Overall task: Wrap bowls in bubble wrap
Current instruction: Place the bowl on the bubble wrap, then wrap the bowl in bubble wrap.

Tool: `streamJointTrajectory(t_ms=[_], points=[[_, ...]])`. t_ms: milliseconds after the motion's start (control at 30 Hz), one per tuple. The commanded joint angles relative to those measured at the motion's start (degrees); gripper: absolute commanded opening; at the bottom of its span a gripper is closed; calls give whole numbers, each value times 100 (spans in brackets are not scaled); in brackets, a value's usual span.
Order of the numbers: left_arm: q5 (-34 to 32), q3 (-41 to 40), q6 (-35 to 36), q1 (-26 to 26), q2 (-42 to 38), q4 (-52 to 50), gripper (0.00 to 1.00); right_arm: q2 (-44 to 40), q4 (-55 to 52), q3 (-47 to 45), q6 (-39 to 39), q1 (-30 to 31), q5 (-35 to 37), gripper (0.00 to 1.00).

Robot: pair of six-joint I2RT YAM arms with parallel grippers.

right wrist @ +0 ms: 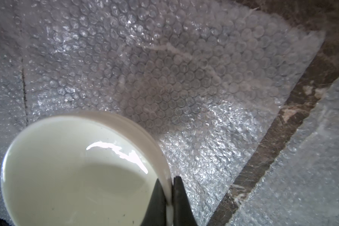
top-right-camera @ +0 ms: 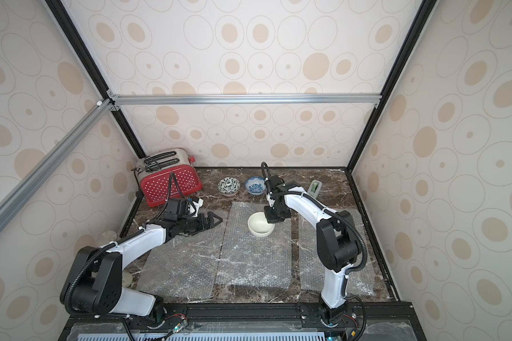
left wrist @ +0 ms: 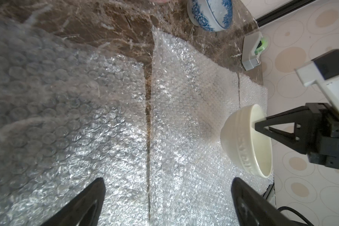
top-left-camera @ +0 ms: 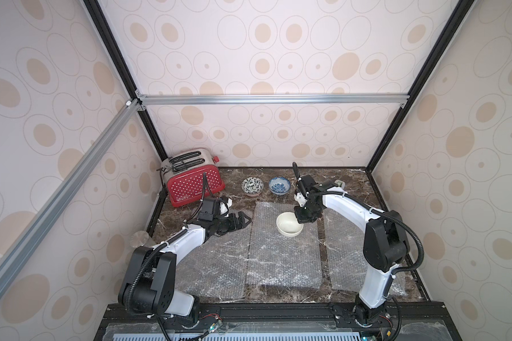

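Three bubble wrap sheets lie flat side by side: left (top-left-camera: 213, 265), middle (top-left-camera: 284, 259) and right (top-left-camera: 346, 265). The plain cream bowl (top-left-camera: 288, 228) (top-right-camera: 259, 227) (left wrist: 247, 140) is over the far part of the middle sheet. I cannot tell whether it rests on the sheet. My right gripper (top-left-camera: 301, 223) (right wrist: 167, 180) is shut on the bowl's rim, one finger inside and one outside. My left gripper (top-left-camera: 244, 220) (left wrist: 167, 182) stands open and holds nothing, over the far end of the left sheet. The black-leaf bowl (top-left-camera: 252, 186) and the blue-patterned bowl (top-left-camera: 279, 185) (left wrist: 211, 13) stand behind the sheets.
A red toaster (top-left-camera: 194, 183) stands at the back left, close behind my left arm. A small white and green tape dispenser (top-right-camera: 314, 188) (left wrist: 252, 50) sits at the back right. Patterned walls close in the marble tabletop (top-left-camera: 234, 174) on three sides.
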Motion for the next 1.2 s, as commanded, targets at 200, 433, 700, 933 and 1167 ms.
streamJointTrajectory(t_ms=[200, 433, 700, 933, 1167], points=[[30, 297, 65, -374, -101, 23, 99, 218, 412, 12, 97, 152, -45, 2], [-80, 612, 278, -897, 123, -95, 99, 182, 288, -21, 30, 164, 321, 24], [-117, 794, 182, -1115, 315, 89, 99, -559, 430, -240, 91, -161, 375, 33], [-154, 947, 51, -1474, 658, 318, 94, -103, 855, -369, 421, -1329, -87, 32], [-242, 1059, -14, -1768, 843, 325, 91, 499, 1515, -401, 645, -1859, -435, 32]])
